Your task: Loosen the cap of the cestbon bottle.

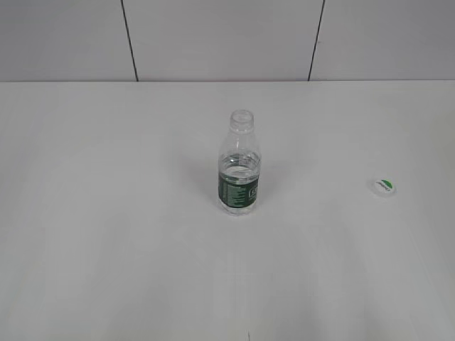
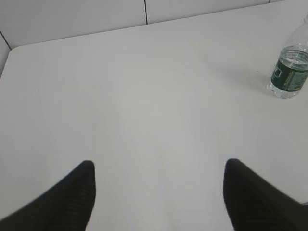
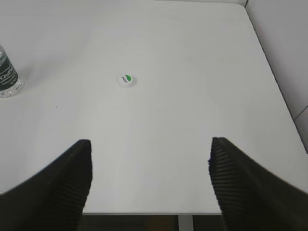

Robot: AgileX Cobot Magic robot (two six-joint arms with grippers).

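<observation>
The cestbon bottle point(image 1: 239, 165) stands upright in the middle of the white table point(image 1: 106, 213), clear with a dark green label band, its threaded neck bare. It also shows at the right edge of the left wrist view as the bottle point(image 2: 290, 72) and at the left edge of the right wrist view point(image 3: 7, 77). The white cap point(image 1: 384, 186) with its green mark lies flat on the table well to the right of the bottle, also seen as the cap point(image 3: 126, 80). My left gripper point(image 2: 159, 166) is open and empty. My right gripper point(image 3: 150, 144) is open and empty, back from the cap.
A pale panelled wall point(image 1: 213, 35) runs behind the table. The table's near edge point(image 3: 144, 212) lies just under my right gripper and its right edge point(image 3: 269, 67) slants away. Neither arm shows in the exterior view.
</observation>
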